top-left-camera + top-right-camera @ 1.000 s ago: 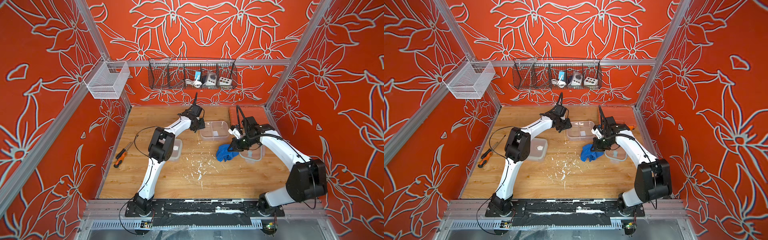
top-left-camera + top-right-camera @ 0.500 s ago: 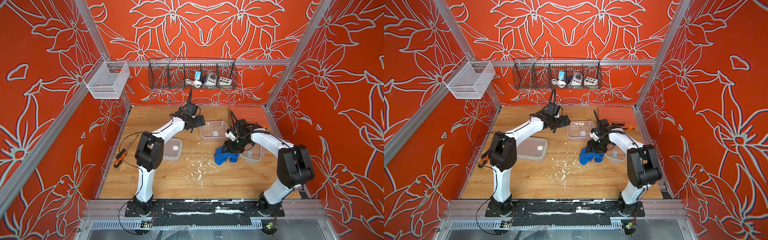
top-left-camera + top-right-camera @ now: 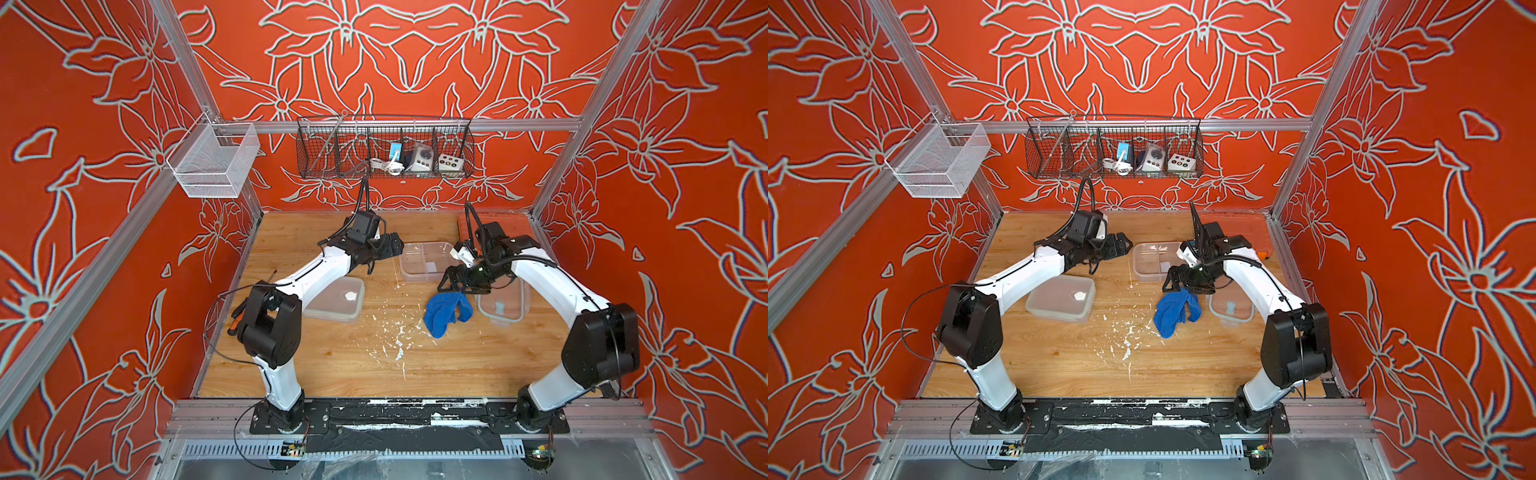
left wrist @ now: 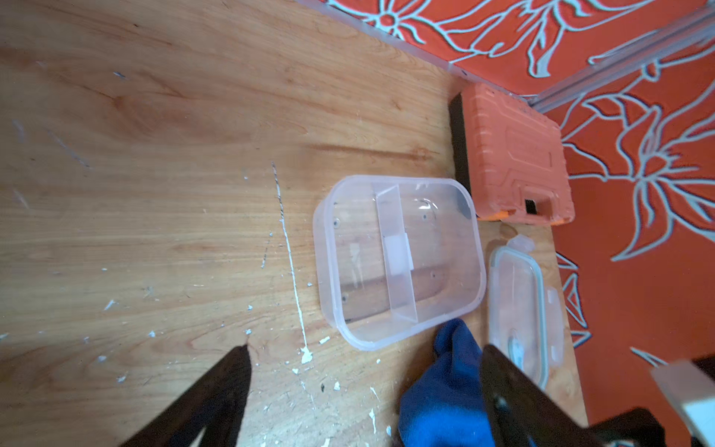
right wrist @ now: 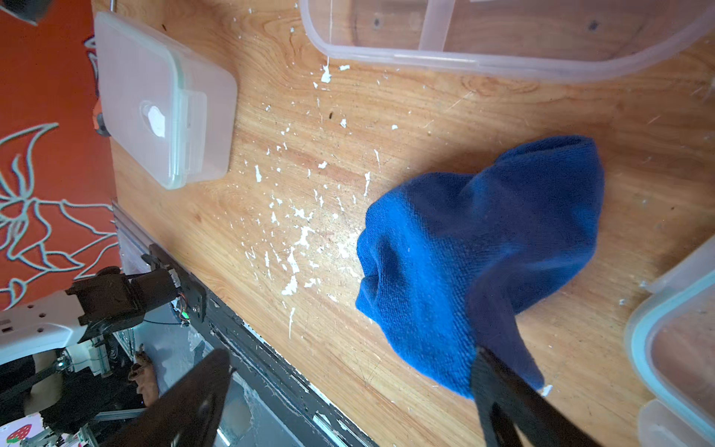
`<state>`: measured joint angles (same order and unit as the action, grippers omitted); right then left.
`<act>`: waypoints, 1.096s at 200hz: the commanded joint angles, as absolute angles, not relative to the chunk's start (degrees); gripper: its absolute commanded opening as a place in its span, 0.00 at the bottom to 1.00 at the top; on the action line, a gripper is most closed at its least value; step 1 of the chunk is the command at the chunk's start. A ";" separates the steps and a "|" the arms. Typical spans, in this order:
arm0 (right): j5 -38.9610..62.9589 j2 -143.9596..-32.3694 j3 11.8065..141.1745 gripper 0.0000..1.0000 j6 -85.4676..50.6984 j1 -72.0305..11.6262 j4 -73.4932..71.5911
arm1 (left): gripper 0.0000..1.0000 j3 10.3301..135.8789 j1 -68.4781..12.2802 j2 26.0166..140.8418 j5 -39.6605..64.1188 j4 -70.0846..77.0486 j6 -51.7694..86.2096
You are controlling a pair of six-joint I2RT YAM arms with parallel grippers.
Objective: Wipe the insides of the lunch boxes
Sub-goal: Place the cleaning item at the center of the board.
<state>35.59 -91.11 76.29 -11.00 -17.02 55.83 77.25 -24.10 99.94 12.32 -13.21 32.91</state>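
A clear lunch box with an inner divider [image 3: 426, 262] [image 3: 1154, 261] [image 4: 398, 259] stands open at the back middle of the wooden table. A second translucent lunch box [image 3: 336, 299] [image 3: 1061, 303] [image 5: 162, 100] with a white spot lies by the left arm; a green seal line shows on it. My left gripper [image 3: 395, 249] [image 4: 365, 348] hangs open and empty just left of the divided box. My right gripper [image 3: 446, 282] [image 5: 352, 352] is open above a crumpled blue cloth [image 3: 446, 311] [image 3: 1173, 311] [image 5: 483, 251], which lies on the table.
A flat clear lid with snap flaps [image 3: 505, 305] [image 4: 518, 309] lies right of the cloth. An orange tool case [image 3: 494, 224] [image 4: 510, 154] sits at the back right corner. White flecks [image 3: 395, 345] litter the table's middle. Wire baskets [image 3: 384, 153] hang on the back wall.
My right gripper opened and let go of the blue cloth, which now lies on the table. My left gripper also opened wider beside the divided box.
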 commanded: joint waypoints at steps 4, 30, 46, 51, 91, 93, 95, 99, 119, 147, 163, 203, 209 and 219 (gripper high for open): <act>37.22 -91.52 78.31 0.98 -9.80 -17.16 58.66 | 0.88 69.36 -24.79 94.38 17.92 -5.51 34.40; 40.21 -90.60 77.95 0.98 -11.23 -16.96 56.72 | 0.84 67.32 -24.45 91.82 21.50 -4.58 30.92; 42.16 -91.16 77.73 0.98 -12.02 -16.88 55.91 | 0.80 65.96 -26.66 91.36 27.32 -1.96 27.57; 42.70 -91.30 77.57 0.98 -12.32 -16.83 55.47 | 0.79 64.72 -27.82 91.05 28.30 -0.65 26.61; 45.98 -89.16 75.35 0.98 -16.89 -15.76 49.65 | 0.68 51.63 -34.01 89.39 31.20 10.71 27.29; 46.37 -89.13 75.31 0.99 -17.14 -15.70 49.53 | 0.68 51.45 -34.14 89.38 31.20 10.85 27.13; 46.64 -89.01 75.32 0.98 -17.32 -15.66 49.30 | 0.68 51.31 -34.46 89.45 31.16 10.95 26.93; 47.18 -89.00 75.32 0.98 -17.55 -15.52 48.95 | 0.69 51.11 -34.99 89.56 31.18 11.18 26.69; 49.28 -89.34 75.43 0.98 -19.00 -15.35 47.94 | 0.72 52.15 -38.97 91.57 31.62 12.79 25.62; 50.08 -88.36 73.90 0.97 -21.12 -15.29 45.84 | 0.73 55.05 -42.00 98.68 31.50 17.01 29.10; 50.59 -87.43 72.76 0.97 -22.27 -15.12 44.68 | 0.73 57.94 -43.08 102.50 31.20 16.69 29.44; 52.18 -86.09 70.48 0.96 -24.33 -14.86 43.51 | 0.61 67.07 -44.12 110.86 25.15 8.79 29.75; 52.14 -85.68 70.20 0.96 -24.46 -14.80 43.46 | 0.52 67.59 -44.12 111.79 25.07 8.67 30.07; 51.86 -84.80 69.96 0.96 -24.61 -14.70 43.65 | 0.35 68.31 -44.12 112.90 24.32 7.83 30.49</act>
<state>50.37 -87.39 71.18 -23.20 -15.25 44.53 66.17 -43.94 110.43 27.14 10.87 29.50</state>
